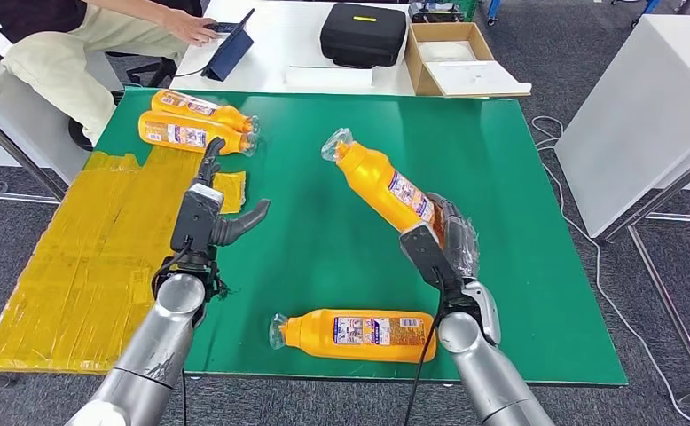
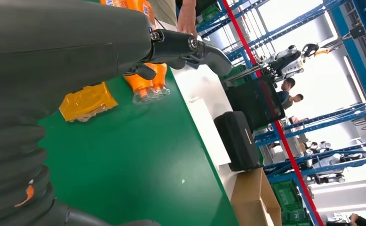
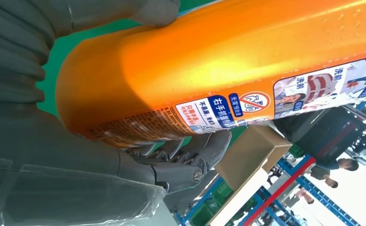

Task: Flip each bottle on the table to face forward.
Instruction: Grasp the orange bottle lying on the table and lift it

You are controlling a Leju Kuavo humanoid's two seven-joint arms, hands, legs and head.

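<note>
Right, my right hand (image 1: 448, 232) is clamped round the base of a bottle (image 1: 381, 184), lifted and tilted over the desk (image 1: 324, 240), cap end pointing away. Left hand (image 1: 213, 209) hovers with fingers apart, holding nothing, just short of the two bottles (image 1: 195, 122) lying side by side at the far left. I'd say mid-job: one in hand, near bottle (image 1: 359, 335) by the front edge left to check. Yellow tape patch (image 1: 93, 257) covers the left; seated person beyond, nothing blocking.
</note>
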